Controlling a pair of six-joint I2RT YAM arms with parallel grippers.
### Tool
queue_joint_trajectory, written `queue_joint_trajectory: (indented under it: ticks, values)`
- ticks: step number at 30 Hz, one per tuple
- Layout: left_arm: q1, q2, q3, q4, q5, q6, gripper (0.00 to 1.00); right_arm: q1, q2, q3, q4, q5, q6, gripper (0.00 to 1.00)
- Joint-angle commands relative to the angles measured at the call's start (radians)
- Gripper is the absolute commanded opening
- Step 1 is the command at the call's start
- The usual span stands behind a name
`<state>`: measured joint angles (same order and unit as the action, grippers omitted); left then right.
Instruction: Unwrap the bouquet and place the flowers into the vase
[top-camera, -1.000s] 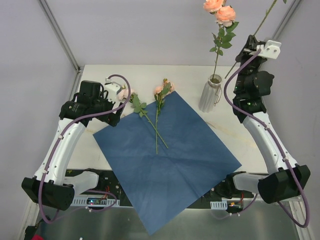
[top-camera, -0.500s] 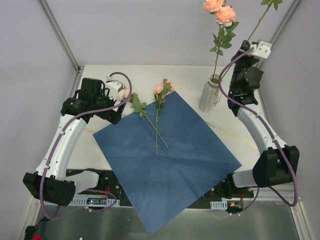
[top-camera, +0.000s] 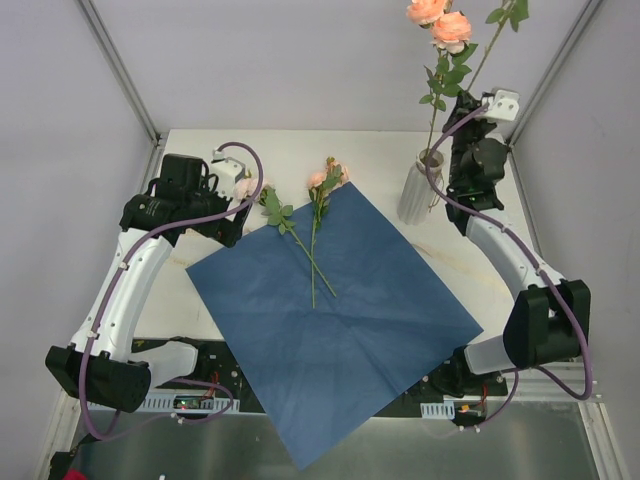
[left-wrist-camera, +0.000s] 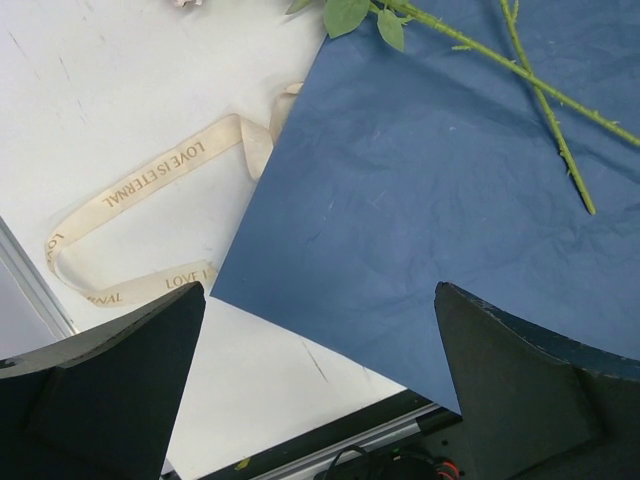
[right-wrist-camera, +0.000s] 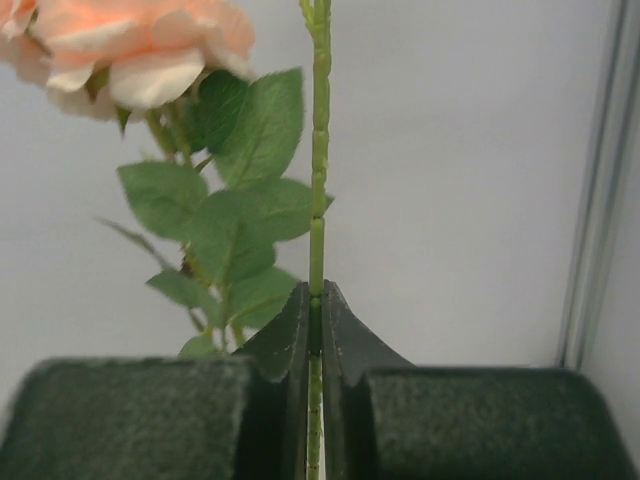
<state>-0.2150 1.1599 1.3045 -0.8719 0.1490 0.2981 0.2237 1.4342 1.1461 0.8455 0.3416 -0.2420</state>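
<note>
Showing the bench (top-camera: 250, 140), read from left to right.

**Left tool** (left-wrist-camera: 318, 320): the jaws are spread wide and hold nothing. It hangs above the left edge of the blue paper (top-camera: 340, 300). Beside that edge a cream ribbon (left-wrist-camera: 150, 180) printed "LOVE IS ETERNAL" lies looped on the bare bench, with one end meeting the paper's edge.

**Centre:** two loose flowers (top-camera: 313, 250) lie on the far part of the flat paper with their stems crossed. One bloom rests on the bench off the paper's left edge, the other at its far edge.

**Vase** (top-camera: 420, 188): it stands upright on the bench, near the paper's far corner and to its right. It already holds a leafy stem topped by two peach roses (top-camera: 440, 25).

**Right tool** (top-camera: 468, 110): the jaws are pinched narrow on a thin green stem (right-wrist-camera: 318, 150), which is held nearly upright just right of the vase. The stem's lower end is hidden behind the arm, so whether it has entered the vase mouth cannot be told.
</note>
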Motion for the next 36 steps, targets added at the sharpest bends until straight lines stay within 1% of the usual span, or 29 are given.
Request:
queue_joint_trajectory:
  ticks: [1, 2, 4, 5, 6, 8, 13, 16, 17, 19, 20, 22, 23, 24, 25, 27, 28, 29, 30, 31, 32, 33, 34, 35, 36]
  values:
    - [0.002, -0.003, 0.035, -0.007, 0.027, -0.008, 0.99, 0.055, -0.011, -0.02, 0.006, -0.066, 0.007, 0.05]
    - [0.0, -0.011, 0.032, -0.007, 0.027, -0.01, 0.99, 0.069, -0.017, -0.028, 0.001, -0.065, 0.004, 0.2]
    - [0.0, -0.015, 0.027, -0.007, 0.024, -0.007, 0.99, 0.078, -0.03, -0.048, -0.014, -0.044, 0.004, 0.34]
    - [0.002, -0.025, 0.021, -0.009, 0.021, -0.001, 0.99, 0.081, -0.046, -0.054, -0.029, -0.032, 0.009, 0.48]
    - [0.0, -0.029, 0.018, -0.007, 0.02, 0.003, 0.99, 0.085, -0.057, -0.068, -0.039, -0.023, 0.01, 0.53]
    - [0.0, -0.04, 0.012, -0.007, 0.009, 0.013, 0.99, 0.094, -0.087, -0.085, -0.051, -0.006, 0.004, 0.58]
    - [0.002, -0.051, 0.01, -0.007, 0.007, 0.018, 0.99, 0.138, -0.176, -0.161, -0.051, 0.045, -0.045, 0.6]
    - [0.002, -0.052, 0.009, -0.009, 0.021, 0.01, 0.99, 0.209, -0.251, -0.207, -0.055, 0.068, -0.092, 0.61]
    - [0.002, -0.052, 0.006, -0.007, 0.029, 0.004, 0.99, 0.265, -0.279, -0.212, -0.095, 0.079, -0.106, 0.61]
    - [0.002, -0.051, 0.001, -0.007, 0.034, -0.002, 0.99, 0.333, -0.293, -0.21, -0.193, 0.086, -0.141, 0.62]
    - [0.002, -0.048, -0.001, -0.007, 0.032, -0.004, 0.99, 0.403, -0.291, -0.207, -0.222, 0.094, -0.146, 0.63]
    - [0.002, -0.048, 0.001, -0.007, 0.032, -0.005, 0.99, 0.459, -0.278, -0.204, -0.311, 0.077, -0.111, 0.63]
    - [0.0, -0.049, 0.002, -0.007, 0.031, -0.005, 0.99, 0.498, -0.255, -0.195, -0.345, 0.048, -0.082, 0.64]
    - [0.002, -0.051, 0.004, -0.009, 0.032, -0.004, 0.99, 0.511, -0.235, -0.186, -0.382, 0.01, -0.027, 0.63]
    - [0.002, -0.054, 0.004, -0.012, 0.035, -0.005, 0.99, 0.523, -0.209, -0.163, -0.472, -0.019, -0.001, 0.63]
    - [0.002, -0.057, 0.007, -0.018, 0.046, 0.001, 0.99, 0.563, -0.105, -0.085, -0.564, -0.079, 0.029, 0.62]
    - [0.002, -0.055, 0.007, -0.025, 0.052, 0.001, 0.99, 0.577, -0.066, -0.057, -0.638, -0.101, 0.032, 0.6]
    - [0.002, -0.052, 0.007, -0.027, 0.052, -0.002, 0.99, 0.606, 0.016, -0.03, -0.672, -0.13, 0.026, 0.59]
    - [0.0, -0.052, 0.006, -0.03, 0.058, -0.004, 0.99, 0.617, 0.058, 0.028, -0.698, -0.151, 0.018, 0.59]
    - [0.002, -0.051, 0.003, -0.03, 0.06, -0.001, 0.99, 0.624, 0.099, 0.058, -0.756, -0.176, 0.015, 0.56]
    - [0.002, -0.051, -0.001, -0.033, 0.061, -0.004, 0.99, 0.64, 0.176, 0.093, -0.782, -0.214, 0.018, 0.56]
    - [0.0, -0.051, -0.002, -0.032, 0.061, -0.002, 0.99, 0.64, 0.213, 0.119, -0.798, -0.248, 0.02, 0.55]
    - [0.002, -0.052, -0.004, -0.033, 0.061, -0.001, 0.99, 0.641, 0.247, 0.179, -0.837, -0.272, 0.026, 0.54]
    - [0.0, -0.054, -0.005, -0.032, 0.058, -0.002, 0.99, 0.641, 0.306, 0.202, -0.841, -0.32, 0.024, 0.53]
    - [0.002, -0.055, -0.005, -0.032, 0.057, -0.001, 0.99, 0.641, 0.336, 0.223, -0.867, -0.332, 0.018, 0.53]
